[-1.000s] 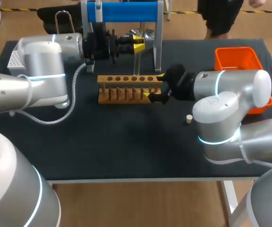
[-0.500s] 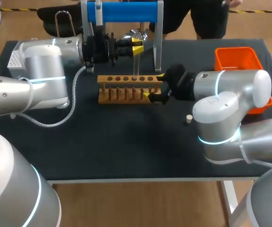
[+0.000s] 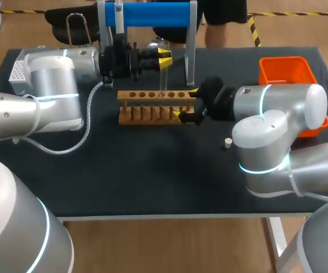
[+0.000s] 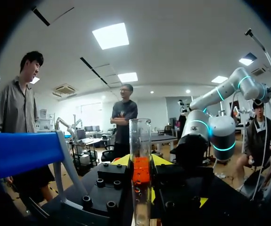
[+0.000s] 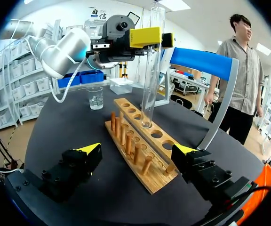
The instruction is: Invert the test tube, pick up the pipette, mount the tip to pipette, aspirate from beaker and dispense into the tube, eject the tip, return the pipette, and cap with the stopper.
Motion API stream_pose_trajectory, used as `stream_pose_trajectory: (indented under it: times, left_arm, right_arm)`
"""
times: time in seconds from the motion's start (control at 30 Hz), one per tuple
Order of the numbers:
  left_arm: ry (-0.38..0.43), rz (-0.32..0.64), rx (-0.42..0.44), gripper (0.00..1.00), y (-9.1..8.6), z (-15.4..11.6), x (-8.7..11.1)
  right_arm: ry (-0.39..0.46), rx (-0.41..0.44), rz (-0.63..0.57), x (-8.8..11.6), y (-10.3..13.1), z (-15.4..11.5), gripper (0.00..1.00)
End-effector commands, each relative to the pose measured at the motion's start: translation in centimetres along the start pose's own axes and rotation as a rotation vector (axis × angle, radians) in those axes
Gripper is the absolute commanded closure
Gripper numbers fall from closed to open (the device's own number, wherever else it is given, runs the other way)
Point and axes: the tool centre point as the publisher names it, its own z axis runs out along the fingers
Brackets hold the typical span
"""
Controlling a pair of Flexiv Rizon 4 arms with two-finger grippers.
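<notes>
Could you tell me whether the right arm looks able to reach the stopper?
Probably yes: the stopper lies alone on the table close to that arm, and the right gripper is open, holding nothing, around the rack's end; it would need to back off.

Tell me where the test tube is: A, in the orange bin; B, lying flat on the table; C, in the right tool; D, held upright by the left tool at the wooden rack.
D: the left tool is shut on the test tube, upright with its lower end at a hole of the wooden rack.
</notes>
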Motion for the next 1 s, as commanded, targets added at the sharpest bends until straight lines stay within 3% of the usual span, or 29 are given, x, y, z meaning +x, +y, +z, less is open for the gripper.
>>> stream_pose_trajectory:
  times: [0.03,0.8,1.0]
  left_arm:
    - [0.004,-0.003,0.004,1.0,0.38,-0.06,-0.15]
    - [-0.011,0.012,0.02,1.0,1.08,-0.57,-0.28]
    - [-0.017,0.002,-0.019,1.0,1.19,-0.91,-0.32]
  right_arm:
    - [-0.001,0.004,0.0,0.03,0.05,0.03,0.0]
    - [-0.001,0.004,0.0,0.03,0.05,0.03,0.0]
    - [-0.001,0.004,0.0,0.03,0.05,0.03,0.0]
